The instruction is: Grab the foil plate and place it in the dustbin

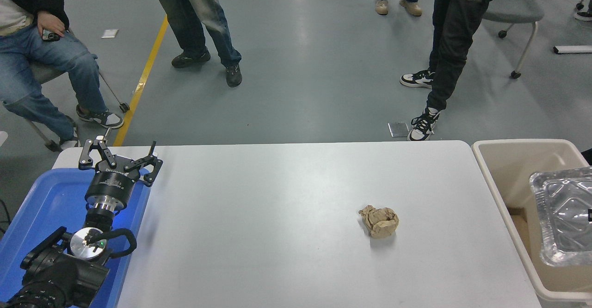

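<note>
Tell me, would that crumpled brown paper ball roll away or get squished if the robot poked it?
The crumpled brown paper ball would probably slide or tumble a little rather than roll far, since it looks lumpy, not round. It is likely very light for its size, being only scrunched paper. It would probably dent easily, as its folds look loose.

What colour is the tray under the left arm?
Blue. The tray shows best in the head view, at the table's left end.
</note>
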Robot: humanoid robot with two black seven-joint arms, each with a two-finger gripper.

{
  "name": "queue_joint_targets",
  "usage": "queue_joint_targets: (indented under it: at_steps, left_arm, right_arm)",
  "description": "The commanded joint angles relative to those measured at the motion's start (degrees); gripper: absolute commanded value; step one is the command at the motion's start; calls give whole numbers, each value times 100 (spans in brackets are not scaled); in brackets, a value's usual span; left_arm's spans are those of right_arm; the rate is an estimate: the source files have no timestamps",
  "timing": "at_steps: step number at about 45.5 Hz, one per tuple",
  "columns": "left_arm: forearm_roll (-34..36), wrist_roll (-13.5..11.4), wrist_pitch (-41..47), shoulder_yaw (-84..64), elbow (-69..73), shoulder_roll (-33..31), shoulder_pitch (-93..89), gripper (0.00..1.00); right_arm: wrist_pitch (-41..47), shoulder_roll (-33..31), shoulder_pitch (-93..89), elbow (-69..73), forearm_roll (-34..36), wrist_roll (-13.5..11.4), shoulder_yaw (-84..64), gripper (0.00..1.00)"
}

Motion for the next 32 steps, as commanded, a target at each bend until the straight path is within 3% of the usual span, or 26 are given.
queue_joint_targets:
  at_steps: [1, 32]
  left_arm:
    - [0, 0, 0, -1, -1, 0, -1, 99]
    - [0, 0, 0, -1, -1, 0, -1, 99]
  right_arm:
    - [-15, 35, 1, -14, -13, -8, 21, 0]
    - [-50, 61, 1, 4, -13, -16, 48, 0]
